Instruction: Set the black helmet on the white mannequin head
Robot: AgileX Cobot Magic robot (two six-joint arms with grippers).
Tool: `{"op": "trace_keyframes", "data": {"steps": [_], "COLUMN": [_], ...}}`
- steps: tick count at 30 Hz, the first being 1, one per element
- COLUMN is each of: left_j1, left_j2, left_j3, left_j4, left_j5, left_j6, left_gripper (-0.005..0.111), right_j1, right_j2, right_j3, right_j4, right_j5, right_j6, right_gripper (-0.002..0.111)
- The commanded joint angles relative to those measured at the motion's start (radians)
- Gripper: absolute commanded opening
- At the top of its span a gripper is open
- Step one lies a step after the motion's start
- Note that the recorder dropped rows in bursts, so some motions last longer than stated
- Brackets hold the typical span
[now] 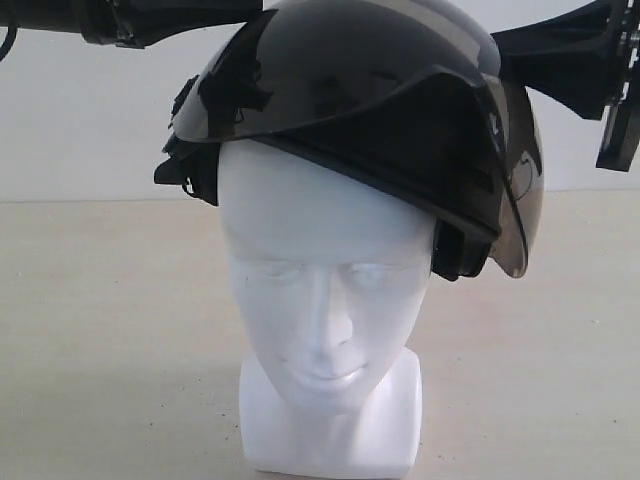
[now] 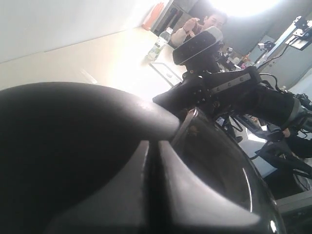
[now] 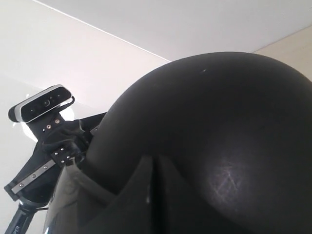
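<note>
Black helmet [image 1: 400, 130] perched on crown of white mannequin head [image 1: 320, 290], tilted, lower on right of exterior view; I see face bare below rim. Left: left pincer [image 2: 152, 161] narrow, fingers pressed against helmet shell. Centre: head upright on pale tabletop [image 1: 100, 350]. Right: right pincer [image 3: 152, 170] likewise narrow, pressed against helmet's other side.

Three cameras, one black helmet [image 1: 360, 90]
Exterior faces the white mannequin head [image 1: 320, 300] close, head-on; wrist cameras hug the helmet's shell from opposite sides.
</note>
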Motion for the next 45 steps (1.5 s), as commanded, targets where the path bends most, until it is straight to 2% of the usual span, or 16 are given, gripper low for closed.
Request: {"op": "trace_keyframes", "data": {"steps": [1,9,15,35,45], "left_j1": [-0.007,0.053,0.077,0.077,0.079], "left_j2": [-0.005,-0.042,-0.080,-0.085,-0.085], "left_j3": [0.039,0.124,0.173,0.200,0.200], "left_j4": [0.041,0.041,0.041,0.041,0.041], "left_j5": [-0.012,-0.012,-0.012,-0.012,-0.012], "left_j6": [-0.009,-0.009,-0.009,-0.009,-0.009], "left_gripper": [0.004,0.004,0.004,0.004,0.004], "right_j1": [0.007,0.136,0.189,0.189,0.169], "right_j2": [-0.006,-0.006,-0.020,-0.064,-0.064], "right_j3": [0.004,0.004,0.004,0.004,-0.020], "right_j4": [-0.019,-0.021,-0.019,-0.065,0.060], "right_j5": [0.061,0.061,0.061,0.061,0.058], "right_j6": [0.024,0.030,0.047,0.074,0.012], "right_gripper": [0.000,0.000,0.000,0.000,0.000]}}
